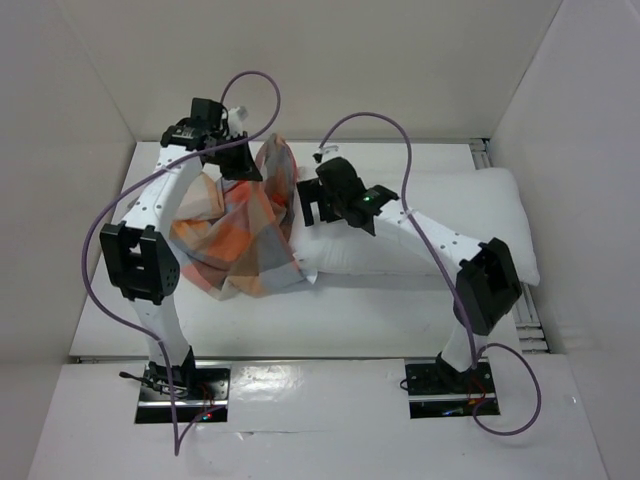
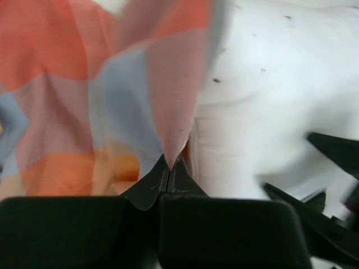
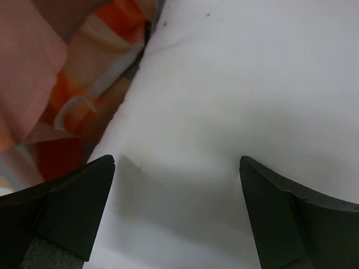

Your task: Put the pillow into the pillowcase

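Left hand (image 2: 168,168) clamped on a thin fold of pillowcase (image 2: 84,112) just ahead of it, right hand (image 3: 176,162) spread wide with the pillow (image 3: 224,84) directly beneath: likely risk is that so slight a pinch slips, collapsing the opening.

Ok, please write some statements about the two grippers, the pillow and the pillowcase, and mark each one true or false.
1. The left gripper is shut on a fold of the pillowcase. True.
2. The right gripper is shut on the pillow. False: its jaws stand wide open over the pillow and grip nothing.
3. The pillowcase has orange and light blue checks. True.
4. The pillow is wholly inside the pillowcase. False: most of it lies uncovered.
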Tool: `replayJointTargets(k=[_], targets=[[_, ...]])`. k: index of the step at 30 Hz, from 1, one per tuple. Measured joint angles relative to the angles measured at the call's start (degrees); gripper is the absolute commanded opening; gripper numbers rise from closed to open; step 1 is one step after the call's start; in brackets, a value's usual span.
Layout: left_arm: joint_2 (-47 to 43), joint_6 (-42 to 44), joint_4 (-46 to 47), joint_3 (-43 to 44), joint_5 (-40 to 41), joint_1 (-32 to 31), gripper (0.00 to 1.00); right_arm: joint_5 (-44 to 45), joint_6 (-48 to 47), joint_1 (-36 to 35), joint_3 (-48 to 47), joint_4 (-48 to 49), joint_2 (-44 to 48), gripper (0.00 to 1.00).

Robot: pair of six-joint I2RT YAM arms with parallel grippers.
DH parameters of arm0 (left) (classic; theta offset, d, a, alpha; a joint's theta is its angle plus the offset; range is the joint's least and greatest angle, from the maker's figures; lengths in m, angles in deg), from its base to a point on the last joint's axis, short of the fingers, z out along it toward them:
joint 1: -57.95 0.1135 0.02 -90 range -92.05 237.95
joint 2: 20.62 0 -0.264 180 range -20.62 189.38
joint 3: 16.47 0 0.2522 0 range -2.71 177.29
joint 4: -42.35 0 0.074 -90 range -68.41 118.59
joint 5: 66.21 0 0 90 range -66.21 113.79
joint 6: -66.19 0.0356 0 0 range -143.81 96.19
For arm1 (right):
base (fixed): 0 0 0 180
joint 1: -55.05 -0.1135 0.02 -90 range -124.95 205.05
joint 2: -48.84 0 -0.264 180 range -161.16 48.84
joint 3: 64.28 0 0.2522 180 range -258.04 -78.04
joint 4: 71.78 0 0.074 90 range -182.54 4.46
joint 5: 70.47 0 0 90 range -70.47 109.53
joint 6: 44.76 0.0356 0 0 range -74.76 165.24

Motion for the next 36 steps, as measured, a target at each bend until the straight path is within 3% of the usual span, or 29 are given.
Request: replayJointTargets(k=[1, 2, 3, 4, 9, 14, 20, 25, 31, 36], targets=[[-0.4, 0.0, 0.1, -0.1, -0.6, 0.0, 0.00, 0.0, -0.1, -0.3, -0.1, 0.0, -1.3, 0.89], [-0.8, 0.0, 0.2, -0.3, -1.4, -0.3, 0.00, 0.4, -0.1, -0.4, -0.2, 0.0, -2.7, 0.71], [-1.0, 0.0, 0.3, -0.6, -2.0, -0.4, 0.00, 1.1, 0.0, -0.2, -0.2, -0.1, -4.0, 0.18], [-1.3, 0.0, 0.4, -0.9, -2.5, -0.5, 0.00, 1.9, 0.3, 0.1, -0.2, -0.1, -5.4, 0.00], [-1.8, 0.2, 0.4, -1.5, -4.0, -0.6, 0.00, 3.1, 2.9, 2.4, 1.1, 1.3, -5.8, 0.00], [-2.1, 0.2, 0.5, -2.0, -5.2, -0.5, 0.00, -1.5, 3.4, 4.0, 7.4, 4.4, 4.2, 0.00], [-2.1, 0.2, 0.3, -1.5, -6.5, -1.0, 0.00, -4.0, 1.4, 2.3, 9.4, 4.3, 11.8, 0.00], [-2.1, 0.3, 0.2, -1.1, -7.2, -1.2, 0.00, -6.4, -1.3, -0.2, 9.3, 4.2, 10.9, 0.00], [-2.1, 0.3, -0.3, -1.1, -6.9, -1.3, 0.00, -4.5, -1.3, -1.6, 9.8, 3.3, 12.1, 0.00], [-2.1, 0.3, -0.7, -0.7, -6.9, -1.0, 0.00, -1.5, -1.1, -1.6, 11.2, 0.3, 19.6, 0.00]])
